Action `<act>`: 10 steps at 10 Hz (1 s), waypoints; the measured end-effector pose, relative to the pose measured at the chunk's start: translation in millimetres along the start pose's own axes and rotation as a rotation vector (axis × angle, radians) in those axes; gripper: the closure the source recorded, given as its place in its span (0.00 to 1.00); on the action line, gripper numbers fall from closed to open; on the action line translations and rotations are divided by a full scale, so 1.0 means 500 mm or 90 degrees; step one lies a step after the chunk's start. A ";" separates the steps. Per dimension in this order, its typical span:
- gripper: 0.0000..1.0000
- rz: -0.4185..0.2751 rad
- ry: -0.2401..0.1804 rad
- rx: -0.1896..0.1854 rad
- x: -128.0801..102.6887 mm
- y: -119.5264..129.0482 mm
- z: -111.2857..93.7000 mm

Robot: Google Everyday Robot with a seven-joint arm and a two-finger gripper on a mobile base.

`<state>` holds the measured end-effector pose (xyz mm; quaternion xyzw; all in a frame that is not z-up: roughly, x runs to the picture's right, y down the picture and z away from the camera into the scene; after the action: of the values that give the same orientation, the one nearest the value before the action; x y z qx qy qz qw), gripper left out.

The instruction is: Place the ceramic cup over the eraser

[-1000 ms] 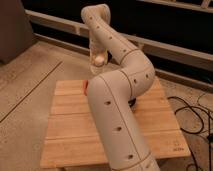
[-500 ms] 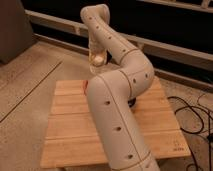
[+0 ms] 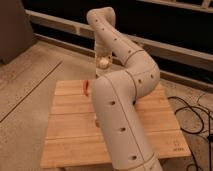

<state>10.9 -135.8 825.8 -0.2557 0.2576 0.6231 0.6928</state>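
Ceramic cup (image 3: 103, 63) cannot be made out, held off the wood in the gripper (image 3: 102, 59), whose two fingers are hidden behind the arm above the far edge of the table (image 3: 65, 135). Which way its mouth points, and how its axis runs, cannot be told.

At far left a dark panel (image 3: 10, 30) stands on the speckled floor (image 3: 30, 75). The table is pale wooden slats running left to right. A small reddish object (image 3: 86, 88) lies on its far part, just left of and below the arm's wrist, apart from it. The white arm (image 3: 125, 115) rises from the near edge, bends right, then loops back to hang down over the cup. Behind runs a dark wall (image 3: 165, 25). Black cables (image 3: 192, 112) lie on the floor at right.
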 end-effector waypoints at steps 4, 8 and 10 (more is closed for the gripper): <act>1.00 -0.013 -0.015 0.009 -0.016 -0.001 0.002; 1.00 -0.033 -0.010 0.007 -0.027 0.016 0.033; 1.00 -0.043 -0.012 0.007 -0.036 0.020 0.045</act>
<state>0.2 -133.1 854.1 -0.2549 0.2456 0.6001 0.7174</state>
